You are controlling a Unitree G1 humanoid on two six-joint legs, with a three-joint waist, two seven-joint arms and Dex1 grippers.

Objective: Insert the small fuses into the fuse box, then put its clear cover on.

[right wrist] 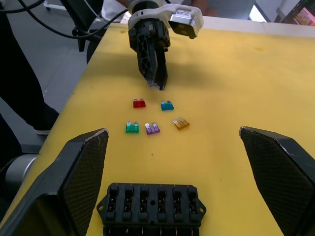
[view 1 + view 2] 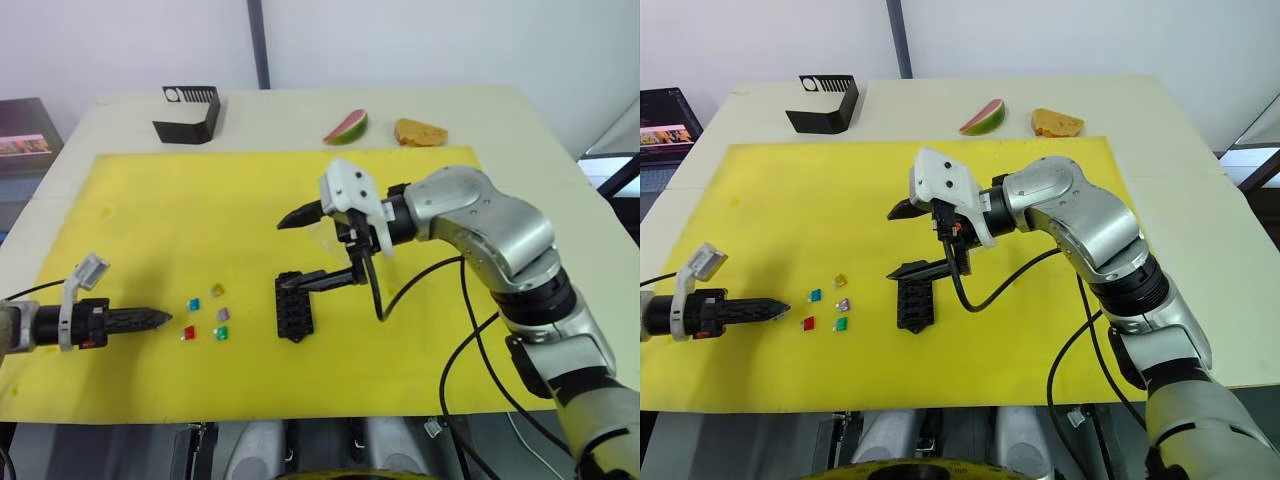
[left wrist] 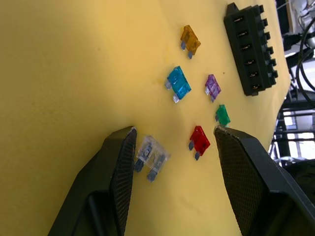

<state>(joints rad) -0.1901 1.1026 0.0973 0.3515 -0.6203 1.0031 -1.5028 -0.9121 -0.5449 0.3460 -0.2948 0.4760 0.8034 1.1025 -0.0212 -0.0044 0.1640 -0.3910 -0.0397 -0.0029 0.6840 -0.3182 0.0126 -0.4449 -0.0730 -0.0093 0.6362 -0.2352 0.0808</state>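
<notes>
At the left edge of the head view my left arm is cut off; its gripper (image 2: pixel 158 319) lies low and level over the yellow mat (image 2: pixel 140 200), pointing right. There the fingers look closed to a point, but the wrist view shows them parted, holding nothing, straddling a clear fuse (image 3: pixel 151 157) that lies on the mat beside one fingertip. That fuse is hard to make out from the head views.

Just right of that gripper, lower left of centre, lie the other fuses: blue (image 2: pixel 194 303), orange (image 2: pixel 218 290), purple (image 2: pixel 222 314), red (image 2: pixel 189 332) and green (image 2: pixel 221 333), loose and close together, none touching.

At lower centre sits the fuse box (image 2: pixel 293 305), its slots showing no fuses in the right wrist view. My lower right finger (image 2: pixel 330 279) overlaps its upper end, but they do not touch.

My right arm comes in from the lower right corner, elbow bent, forearm reaching left. Its gripper (image 2: pixel 300 248) is spread wide and empty above the box. I can just make out the clear cover.

A black stand (image 2: pixel 187 113) sits upper left, a melon slice (image 2: pixel 346 127) and bread (image 2: pixel 420 132) upper centre.
</notes>
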